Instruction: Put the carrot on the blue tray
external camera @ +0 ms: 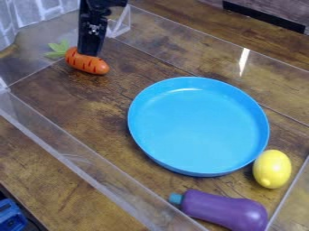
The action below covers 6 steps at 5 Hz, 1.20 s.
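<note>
- The gripper [89, 49] hangs just above the carrot [85, 61], fingers spread and grasping nothing.
- The carrot lies on the wooden tabletop [72, 117] (leafy end leftward), well apart from the empty blue tray [200, 124].

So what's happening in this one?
A single robot arm is going after the small orange toy carrot with green leaves, which lies on the wooden table at the far left. Its black claw hangs just above the carrot, open, holding nothing. The large round blue plastic tray sits empty mid-table, with a yellow lemon and a purple eggplant beside it on the near right.
</note>
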Motion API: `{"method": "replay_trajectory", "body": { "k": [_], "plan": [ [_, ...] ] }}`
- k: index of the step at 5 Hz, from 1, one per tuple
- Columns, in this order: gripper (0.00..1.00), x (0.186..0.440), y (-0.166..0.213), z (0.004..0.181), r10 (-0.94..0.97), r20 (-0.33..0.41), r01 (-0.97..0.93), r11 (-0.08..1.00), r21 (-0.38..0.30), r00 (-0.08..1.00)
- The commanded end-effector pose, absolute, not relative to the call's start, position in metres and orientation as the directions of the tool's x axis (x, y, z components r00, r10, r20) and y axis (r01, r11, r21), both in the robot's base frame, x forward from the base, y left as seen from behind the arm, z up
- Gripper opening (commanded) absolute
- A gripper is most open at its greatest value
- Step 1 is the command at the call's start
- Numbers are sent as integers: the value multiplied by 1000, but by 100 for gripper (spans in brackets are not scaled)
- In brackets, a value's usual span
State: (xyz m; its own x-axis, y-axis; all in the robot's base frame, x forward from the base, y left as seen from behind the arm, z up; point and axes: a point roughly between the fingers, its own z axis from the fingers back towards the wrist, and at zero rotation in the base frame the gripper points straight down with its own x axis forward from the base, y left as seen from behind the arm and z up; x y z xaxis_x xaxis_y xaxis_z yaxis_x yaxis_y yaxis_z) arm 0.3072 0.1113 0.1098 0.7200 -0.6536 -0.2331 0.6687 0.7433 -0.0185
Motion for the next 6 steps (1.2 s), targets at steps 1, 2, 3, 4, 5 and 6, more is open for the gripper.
{"method": "replay_trajectory", "body": {
  "k": [1, 2, 3, 4, 5, 6],
  "plan": [
    [100, 318, 129, 119, -674, -196, 692, 721, 34, 712],
    [100, 326, 132, 105, -700, -191, 718, 695, 40, 688],
    [100, 334, 137, 93, -722, -194, 742, 668, 53, 664],
    [100, 343, 143, 90, -749, -190, 770, 635, 67, 634],
    [100, 351, 150, 87, -780, -190, 801, 594, 75, 597],
    [100, 349, 155, 78, -782, -189, 803, 590, 83, 594]
  ]
}}
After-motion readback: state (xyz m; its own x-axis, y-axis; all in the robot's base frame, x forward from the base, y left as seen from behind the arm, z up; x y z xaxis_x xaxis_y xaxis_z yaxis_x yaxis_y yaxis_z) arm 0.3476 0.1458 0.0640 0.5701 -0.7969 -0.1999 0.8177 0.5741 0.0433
